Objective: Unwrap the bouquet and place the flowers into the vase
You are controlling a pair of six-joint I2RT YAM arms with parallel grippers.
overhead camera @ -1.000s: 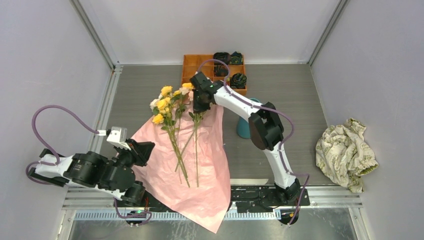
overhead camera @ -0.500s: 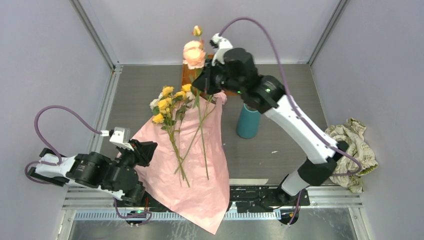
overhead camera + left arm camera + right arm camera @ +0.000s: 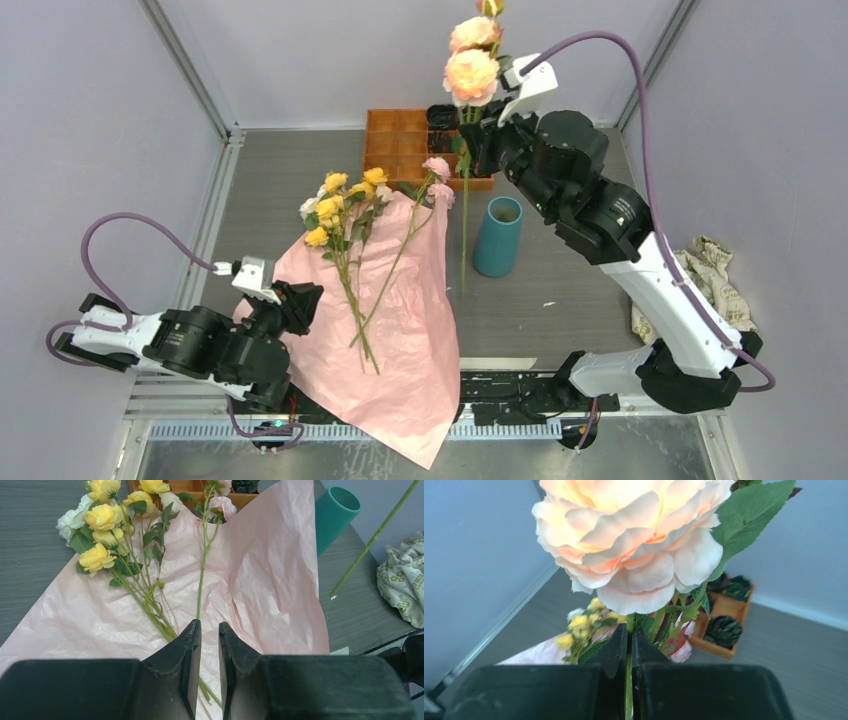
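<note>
Though the left gripper (image 3: 206,630) is held slightly parted, a peach rose (image 3: 471,75) is clamped by its stem in the right gripper (image 3: 629,639), hung just beside the vase (image 3: 498,236).

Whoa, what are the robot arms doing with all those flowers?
The right gripper is shut on the stem of a peach rose, holding it up high beside the teal vase, which looks empty. The other flowers, mostly yellow, lie on the opened pink paper. The left gripper hovers above the paper's left side, jaws slightly apart, holding nothing.
</note>
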